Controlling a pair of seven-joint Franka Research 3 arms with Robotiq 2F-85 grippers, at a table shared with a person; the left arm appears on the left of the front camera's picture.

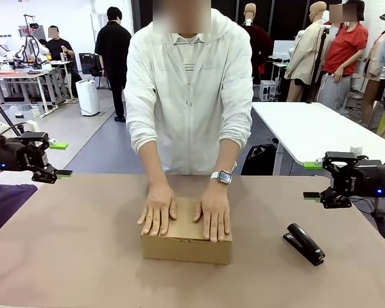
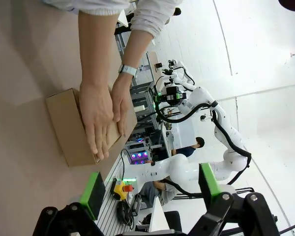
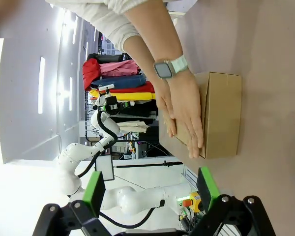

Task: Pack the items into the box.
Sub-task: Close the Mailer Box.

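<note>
The person's two hands (image 1: 186, 215) press the small brown cardboard box (image 1: 187, 247) shut, seemingly the closing step, while the left tool (image 1: 59, 159) and right tool (image 1: 312, 181) hover apart, empty.

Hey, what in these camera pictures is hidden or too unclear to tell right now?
- Inside of the box: closed, and the person's hands press flat on the lid in all views, so what it holds cannot be told.
- Dark purple thing: cut off by the front view's left edge; cannot be identified.
- Stapler: in the right wrist view only a sliver shows at the right edge.
</note>
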